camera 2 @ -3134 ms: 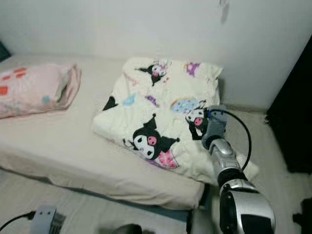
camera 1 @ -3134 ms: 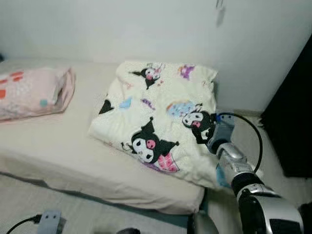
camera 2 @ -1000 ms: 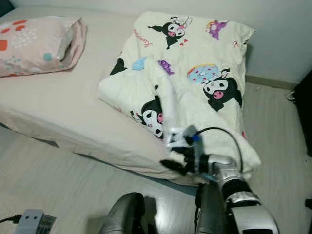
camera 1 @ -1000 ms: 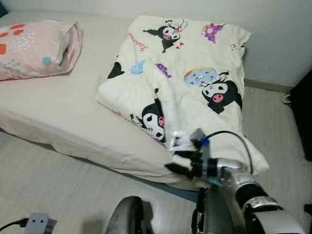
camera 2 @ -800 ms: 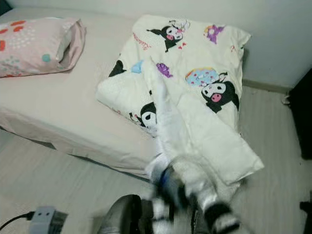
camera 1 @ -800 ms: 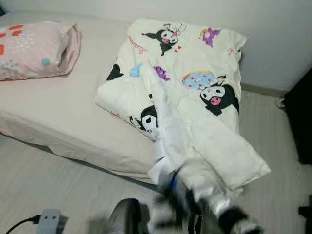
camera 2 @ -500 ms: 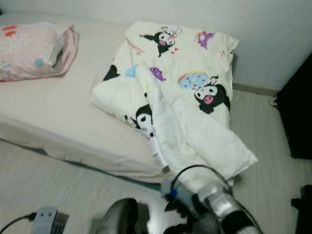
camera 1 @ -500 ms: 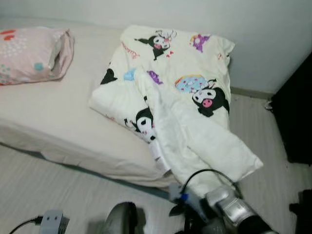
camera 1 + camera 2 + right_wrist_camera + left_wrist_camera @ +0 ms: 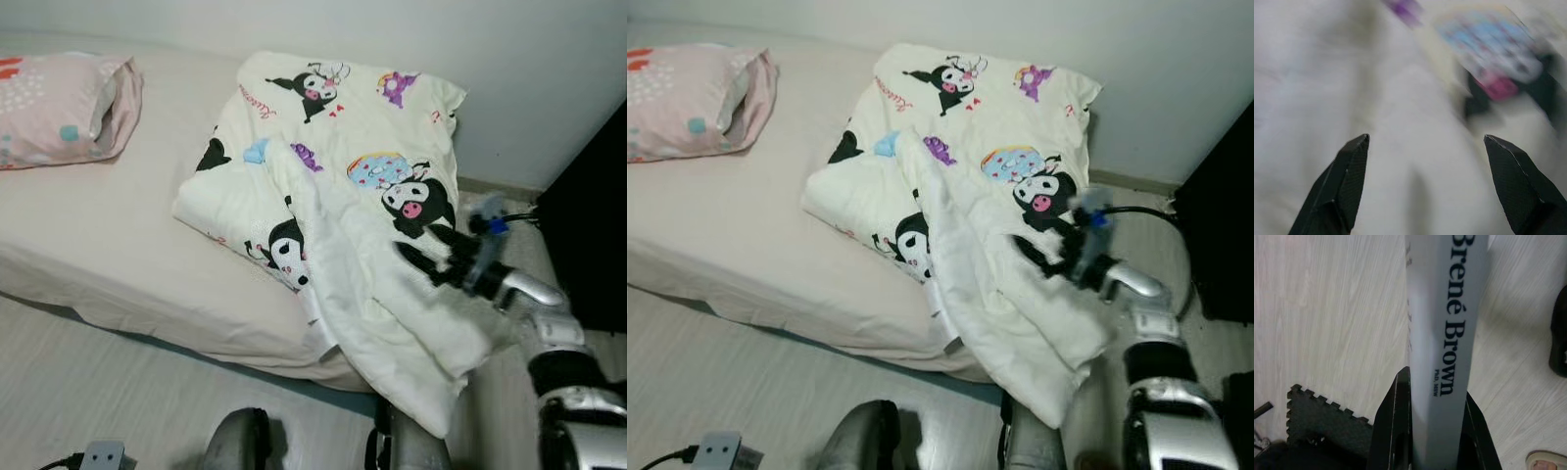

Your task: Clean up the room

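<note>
A cream blanket (image 9: 343, 166) printed with black cartoon figures lies crumpled on the bed (image 9: 118, 255). One thick fold (image 9: 392, 333) hangs off the bed's near corner toward the floor. My right gripper (image 9: 416, 257) hovers open just over that fold, beside a cartoon face; in the right wrist view its black fingers (image 9: 1347, 181) stand wide apart above blurred fabric. In the left wrist view my left gripper (image 9: 1435, 391) is shut on a pale grey book (image 9: 1449, 308) with "Brené Brown" on the spine, held above a light wood floor.
A pink pillow (image 9: 59, 98) lies at the bed's head, far left. Dark furniture (image 9: 593, 215) stands right of the bed against the white wall. The grey camera on my left wrist is held above the floor near my feet. A black foam mat (image 9: 1317, 426) lies under the left gripper.
The right gripper was low at the bed's near edge with a blanket fold. It has swung up and to the right over the hanging fold, which now drapes off the bed. The camera shifted.
</note>
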`<state>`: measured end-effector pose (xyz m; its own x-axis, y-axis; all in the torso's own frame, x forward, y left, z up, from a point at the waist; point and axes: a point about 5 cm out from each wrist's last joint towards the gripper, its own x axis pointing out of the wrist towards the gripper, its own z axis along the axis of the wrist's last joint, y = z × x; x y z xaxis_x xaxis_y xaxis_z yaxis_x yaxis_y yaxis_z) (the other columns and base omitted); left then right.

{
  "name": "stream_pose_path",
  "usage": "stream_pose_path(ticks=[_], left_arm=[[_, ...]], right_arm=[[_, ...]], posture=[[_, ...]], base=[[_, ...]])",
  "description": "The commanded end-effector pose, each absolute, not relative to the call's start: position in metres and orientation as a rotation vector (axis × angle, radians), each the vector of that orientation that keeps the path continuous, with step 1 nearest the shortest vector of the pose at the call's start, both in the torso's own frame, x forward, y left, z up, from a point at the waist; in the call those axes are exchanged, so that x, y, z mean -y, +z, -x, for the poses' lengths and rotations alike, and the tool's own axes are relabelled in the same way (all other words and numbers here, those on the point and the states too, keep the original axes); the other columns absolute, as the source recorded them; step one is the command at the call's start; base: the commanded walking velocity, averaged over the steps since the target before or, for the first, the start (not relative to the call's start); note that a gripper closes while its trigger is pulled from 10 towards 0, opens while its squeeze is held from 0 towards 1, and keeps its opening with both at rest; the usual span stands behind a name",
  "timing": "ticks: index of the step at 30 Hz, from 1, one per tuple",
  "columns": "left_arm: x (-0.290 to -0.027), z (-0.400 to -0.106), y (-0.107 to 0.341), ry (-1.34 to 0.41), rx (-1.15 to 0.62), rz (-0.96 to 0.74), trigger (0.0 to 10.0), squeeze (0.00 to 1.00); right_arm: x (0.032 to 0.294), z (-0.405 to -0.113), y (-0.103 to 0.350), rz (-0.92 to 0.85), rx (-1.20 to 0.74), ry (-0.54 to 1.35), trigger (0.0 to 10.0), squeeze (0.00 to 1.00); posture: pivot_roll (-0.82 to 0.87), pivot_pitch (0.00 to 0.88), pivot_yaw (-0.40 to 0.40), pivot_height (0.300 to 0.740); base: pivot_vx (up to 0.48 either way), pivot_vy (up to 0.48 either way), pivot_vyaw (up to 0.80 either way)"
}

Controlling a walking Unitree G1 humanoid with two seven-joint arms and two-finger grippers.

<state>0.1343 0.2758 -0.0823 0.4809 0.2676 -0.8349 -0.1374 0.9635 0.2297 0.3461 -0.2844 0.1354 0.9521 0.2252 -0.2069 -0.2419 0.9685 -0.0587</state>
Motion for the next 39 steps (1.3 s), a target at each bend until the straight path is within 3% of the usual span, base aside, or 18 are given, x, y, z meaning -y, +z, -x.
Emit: stream_pose_path(ticks=[1,2,3,5,9,23,30,31,35,36,39], left_arm=[[-0.281,-0.123,-0.085,0.262,-1.076,-0.143,10.0,0.00],[-0.282,-0.123,-0.084,0.262,-1.074,-0.146,10.0,0.00],[-0.282,-0.123,-0.084,0.262,-1.074,-0.146,10.0,0.00],[-0.285,-0.123,-0.083,0.262,-1.073,-0.156,10.0,0.00],[-0.290,-0.122,-0.081,0.261,-1.077,-0.169,10.0,0.00],[-0.287,-0.127,-0.081,0.243,-1.068,-0.173,10.0,0.00],[-0.285,-0.128,-0.081,0.239,-1.065,-0.171,10.0,0.00],[-0.284,-0.128,-0.081,0.245,-1.064,-0.166,10.0,0.00],[-0.284,-0.128,-0.081,0.247,-1.064,-0.164,10.0,0.00],[-0.284,-0.128,-0.082,0.248,-1.065,-0.163,10.0,0.00],[-0.283,-0.129,-0.082,0.248,-1.064,-0.161,10.0,0.00]], right_arm=[[0.300,-0.340,0.127,0.088,-0.245,0.114,10.0,0.00],[0.317,-0.334,0.125,0.100,-0.271,0.007,10.0,0.00],[0.317,-0.334,0.125,0.100,-0.271,0.007,10.0,0.00],[0.342,-0.319,0.117,0.222,-0.364,-0.131,10.0,0.00],[0.349,-0.310,0.109,0.216,-0.395,-0.157,10.0,0.00],[0.316,-0.314,0.090,0.004,-0.395,0.120,10.0,0.00],[0.316,-0.312,0.086,0.048,-0.456,0.143,10.0,0.00],[0.316,-0.308,0.080,0.084,-0.520,0.183,4.1,0.00],[0.316,-0.308,0.081,0.076,-0.518,0.192,4.1,0.00],[0.313,-0.312,0.088,0.044,-0.482,0.242,0.0,0.00],[0.308,-0.315,0.096,0.020,-0.443,0.353,0.0,0.00]], posture=[[0.09,0.249,0.044,0.591],[0.10,0.251,0.048,0.591],[0.10,0.251,0.048,0.591],[0.10,0.261,0.056,0.591],[0.11,0.265,0.066,0.591],[0.10,0.250,0.065,0.591],[0.10,0.245,0.061,0.591],[0.10,0.241,0.054,0.591],[0.10,0.240,0.054,0.591],[0.09,0.239,0.055,0.591],[0.09,0.236,0.054,0.591]], base=[[0.000,0.000,0.00],[0.000,0.000,0.00],[0.000,0.000,0.00],[0.000,0.000,0.00],[0.000,0.000,0.00],[0.000,0.000,0.00],[0.000,0.000,0.00],[0.000,0.000,0.00],[0.000,0.000,0.00],[0.000,0.000,0.00],[0.000,0.000,0.00]])
